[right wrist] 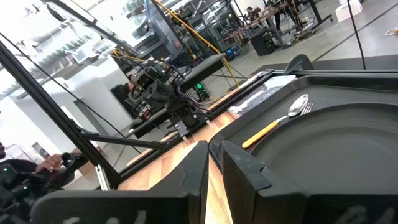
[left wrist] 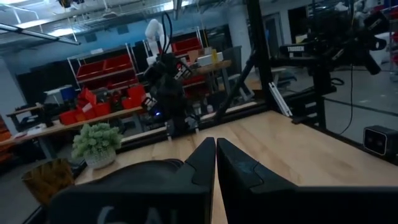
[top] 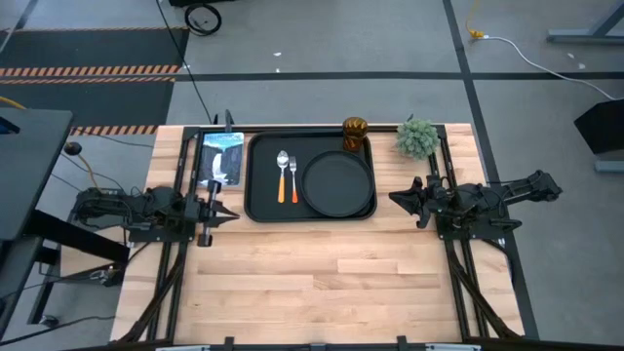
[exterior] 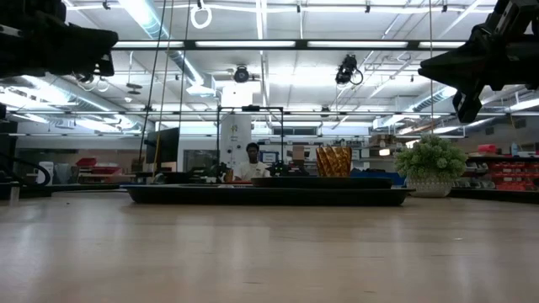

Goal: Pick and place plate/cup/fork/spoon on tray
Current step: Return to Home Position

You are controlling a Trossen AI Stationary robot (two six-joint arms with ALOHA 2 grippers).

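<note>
While parked at the table's two sides, raised clear of the wooden tabletop (top: 322, 283): left gripper (top: 226, 212) with fingers pressed together, tips pointing toward the near short edge of the tray (top: 261, 210); right gripper (top: 398, 199) likewise closed to a thin slit, tips aimed at the tray's opposite short edge. Nothing pinched by either. Between the two sets of tips, the tray, black and rectangular, carrying four of the task's things. Nearest the right tips, the plate (top: 337, 182), round and matte black, lying flat in that half of the tray. Beyond the plate from the right tips, and closer to the left ones, the fork (top: 292, 178) and the spoon (top: 283, 175), side by side, handles parallel and silver ends toward the table's far edge, the spoon on the side nearer the left tips. Seen past the right fingers (right wrist: 193, 168), that yellow-orange handle and silver bowl just outside the plate's rim. On the tray, just inside its far edge: the cup (top: 354, 134), amber, standing. Beside it, farther toward the right gripper's side, a small potted plant (top: 417, 138). Off to the far side of the left tips, a printed card (top: 223, 159) just beside the tray.
</note>
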